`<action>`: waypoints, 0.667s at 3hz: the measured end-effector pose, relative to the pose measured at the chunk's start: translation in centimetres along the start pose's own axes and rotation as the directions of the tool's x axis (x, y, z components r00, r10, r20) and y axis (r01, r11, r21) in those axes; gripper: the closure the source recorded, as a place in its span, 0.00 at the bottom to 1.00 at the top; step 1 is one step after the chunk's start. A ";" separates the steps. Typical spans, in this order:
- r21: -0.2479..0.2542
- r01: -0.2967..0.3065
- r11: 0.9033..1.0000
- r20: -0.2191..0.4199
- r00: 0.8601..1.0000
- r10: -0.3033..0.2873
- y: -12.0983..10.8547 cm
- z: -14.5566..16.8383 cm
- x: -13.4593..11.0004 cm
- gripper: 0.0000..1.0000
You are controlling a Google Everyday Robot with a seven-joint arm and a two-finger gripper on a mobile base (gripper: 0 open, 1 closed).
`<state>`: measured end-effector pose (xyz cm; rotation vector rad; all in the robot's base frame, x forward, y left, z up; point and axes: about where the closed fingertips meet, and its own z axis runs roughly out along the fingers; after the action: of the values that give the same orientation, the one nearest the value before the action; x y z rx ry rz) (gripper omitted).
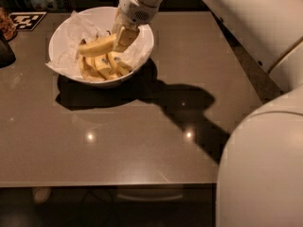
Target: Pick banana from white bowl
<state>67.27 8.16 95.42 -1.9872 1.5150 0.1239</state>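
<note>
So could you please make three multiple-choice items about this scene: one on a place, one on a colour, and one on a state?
1. Where on the table does the white bowl stand?
A. far left part
B. near right corner
C. exact centre

2. What colour is the paper lining in the bowl?
A. red
B. green
C. white

3. What is the state of the gripper?
A. open over bare table
B. shut on the banana, over the bowl
C. out of view

Answers:
1. A: the bowl sits at the far edge, left of the middle.
2. C: the crumpled paper is as white as the bowl.
3. B: it grips the banana's right end, above the shorter bananas.
</note>
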 end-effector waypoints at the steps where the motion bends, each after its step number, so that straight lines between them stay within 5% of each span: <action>1: 0.035 0.006 0.999 0.043 0.999 -0.007 0.7 -1.1 -0.2 1.00; 2: 0.078 0.035 0.996 0.083 0.996 -0.041 1.8 -2.6 -0.7 1.00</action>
<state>64.69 7.12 97.07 -1.9255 1.4077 0.1305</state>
